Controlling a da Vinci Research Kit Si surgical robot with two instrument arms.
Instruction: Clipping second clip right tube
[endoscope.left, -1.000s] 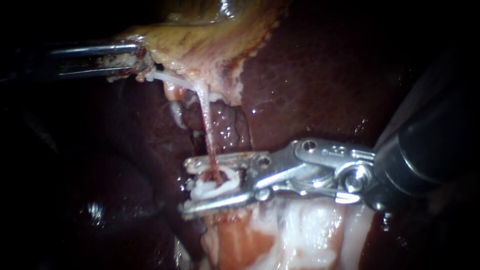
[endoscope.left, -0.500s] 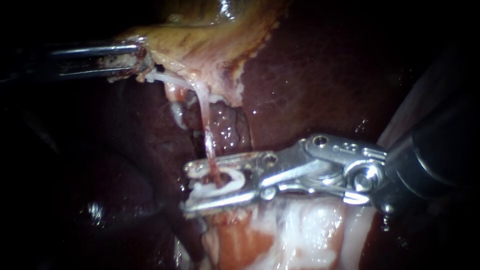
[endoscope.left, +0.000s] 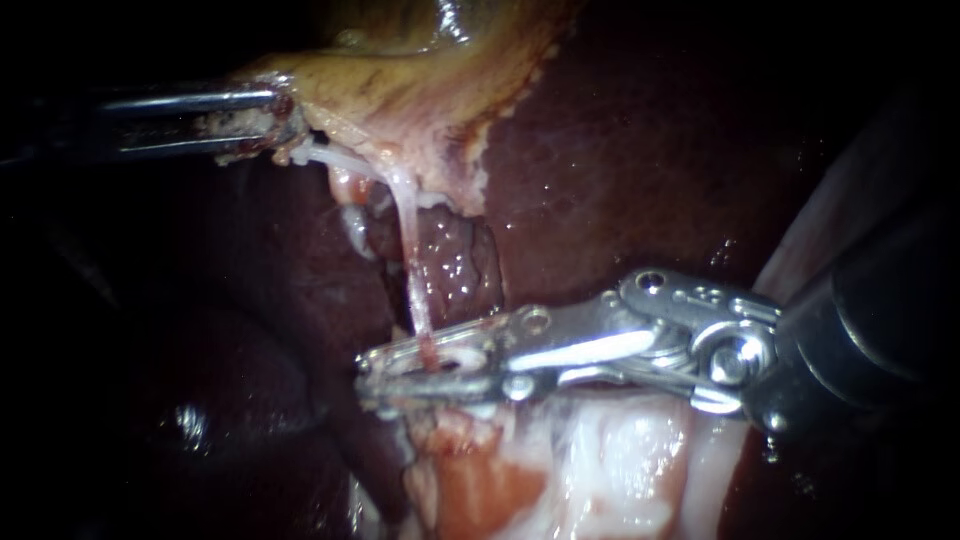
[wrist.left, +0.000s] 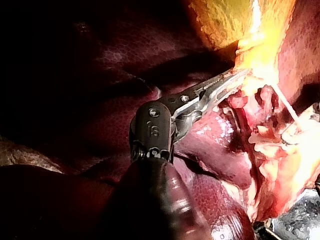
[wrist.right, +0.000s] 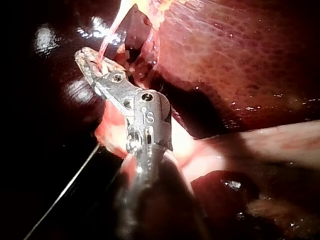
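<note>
Now the jaws of my right instrument are pressed almost together, pinching the thin pink tube from two sides at its lower end. A sliver of white clip shows in the narrow slot between them, just beside the tube. In the right wrist view the tube drops straight into the jaw tips, and I see no gap around it. Behind the jaws, the metal hinge and dark shaft run off to the right side of the endoscope view. Pale pink and white tissue lies directly under them.

From the pinch, the tube runs upward, taut and nearly straight. It joins the whitish fringe at the bottom edge of the yellow gallbladder.

The jaws of my left instrument come in from the left and are clamped on that same edge of the gallbladder. Crumbs of pale tissue are caught between the two bars. A white strand leads from the grip across to the top of the tube. In the left wrist view these jaws reach ahead into the bright yellow tissue, with the tube showing as a thin pale line beyond them.

Dark red liver fills the space between the gallbladder and my right instrument and spreads out behind everything else.
</note>
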